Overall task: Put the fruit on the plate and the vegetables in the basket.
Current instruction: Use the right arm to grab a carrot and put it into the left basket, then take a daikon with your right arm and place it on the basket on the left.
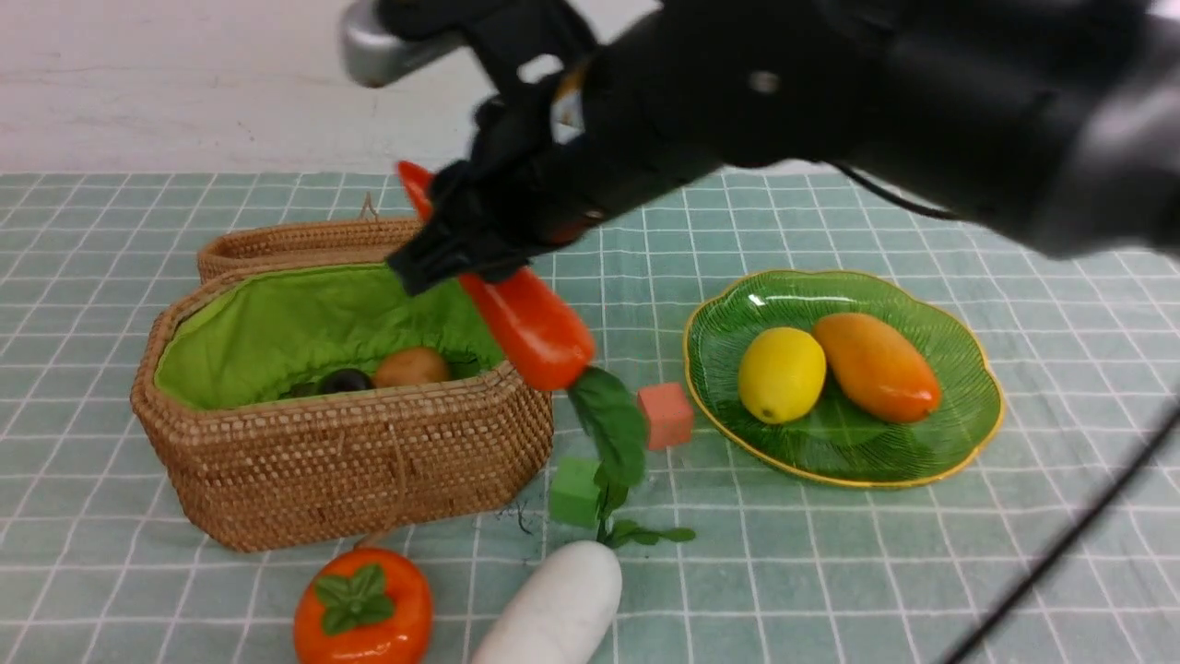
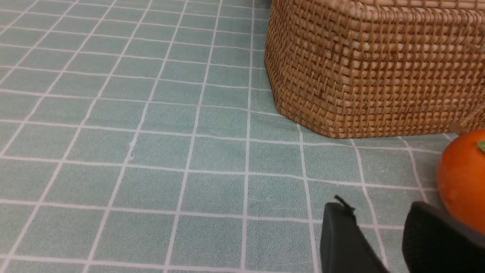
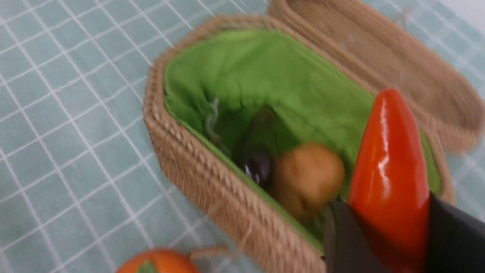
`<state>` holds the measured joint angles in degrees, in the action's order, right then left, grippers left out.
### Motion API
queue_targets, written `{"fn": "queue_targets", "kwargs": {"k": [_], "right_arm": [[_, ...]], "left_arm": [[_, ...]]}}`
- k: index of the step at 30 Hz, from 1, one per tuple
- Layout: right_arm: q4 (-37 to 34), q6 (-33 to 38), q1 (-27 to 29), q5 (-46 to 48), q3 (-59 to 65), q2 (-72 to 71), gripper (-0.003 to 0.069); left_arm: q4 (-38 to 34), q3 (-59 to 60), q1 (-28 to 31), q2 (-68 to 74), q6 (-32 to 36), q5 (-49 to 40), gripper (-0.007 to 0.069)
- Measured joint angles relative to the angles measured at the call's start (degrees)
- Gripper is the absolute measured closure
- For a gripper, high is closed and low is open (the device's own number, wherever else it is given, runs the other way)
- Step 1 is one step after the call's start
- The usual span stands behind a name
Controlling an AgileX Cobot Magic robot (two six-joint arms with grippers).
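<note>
My right gripper [image 1: 470,244] is shut on the long red chili pepper [image 1: 533,323], holding it in the air, slanted, over the near right end of the wicker basket [image 1: 341,461]. In the right wrist view the chili [image 3: 388,170] sits between the black fingers [image 3: 343,242]. The potato [image 1: 411,367] and the dark eggplant [image 1: 346,380] lie in the green lining. The lemon [image 1: 782,373] and the mango [image 1: 876,366] rest on the green plate [image 1: 963,429]. The persimmon [image 1: 364,609] and the white radish [image 1: 553,609] lie in front of the basket. My left gripper [image 2: 379,227] is open, low over the cloth beside the persimmon [image 2: 464,178].
A pink cube [image 1: 666,415] and a green cube [image 1: 575,492] lie between basket and plate, by the radish's leaves [image 1: 613,424]. The basket's lid [image 1: 295,242] lies open behind it. A black cable [image 1: 1060,549] crosses the near right corner.
</note>
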<state>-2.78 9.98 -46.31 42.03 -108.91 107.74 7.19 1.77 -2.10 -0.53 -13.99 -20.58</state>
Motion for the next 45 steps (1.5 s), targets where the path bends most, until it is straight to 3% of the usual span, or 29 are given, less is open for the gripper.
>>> {"fn": "queue_targets", "kwargs": {"k": [4, 13, 20, 24, 28, 30, 32, 37, 45], "right_arm": [[-0.6, 10.1, 0.0, -6.2, -6.7, 7.5, 0.0408], [-0.9, 29.2, 0.0, -21.6, -7.9, 18.2, 0.0408], [-3.2, 30.8, 0.0, -23.2, -7.9, 19.8, 0.0398], [-5.3, 30.8, 0.0, -23.6, -7.9, 19.8, 0.0321], [-9.1, 30.6, 0.0, -23.5, -7.9, 19.7, 0.0086], [-10.1, 30.6, 0.0, -22.9, -7.9, 19.5, 0.0036], [-11.7, 30.5, 0.0, -20.2, -7.9, 18.3, -0.0013], [-12.7, 25.9, 0.2, -9.5, -7.9, 13.0, -0.0001], [-11.3, 15.5, 6.8, 23.6, -8.0, 4.5, 0.0148]], "left_arm": [[0.0, 0.0, 0.0, 0.0, 0.0, 0.0, 0.0386], [0.0, 0.0, 0.0, 0.0, 0.0, 0.0, 0.0386], [0.0, 0.0, 0.0, 0.0, -0.1, 0.0, 0.0386], [0.0, 0.0, 0.0, 0.0, -0.1, 0.0, 0.0386], [0.0, 0.0, 0.0, 0.0, -0.1, 0.0, 0.0386], [0.0, 0.0, 0.0, 0.0, -0.1, 0.0, 0.0386], [0.0, 0.0, 0.0, 0.0, -0.1, 0.0, 0.0386], [0.0, 0.0, 0.0, 0.0, -0.1, 0.0, 0.0386], [0.0, 0.0, 0.0, 0.0, -0.1, 0.0, 0.0386]]}}
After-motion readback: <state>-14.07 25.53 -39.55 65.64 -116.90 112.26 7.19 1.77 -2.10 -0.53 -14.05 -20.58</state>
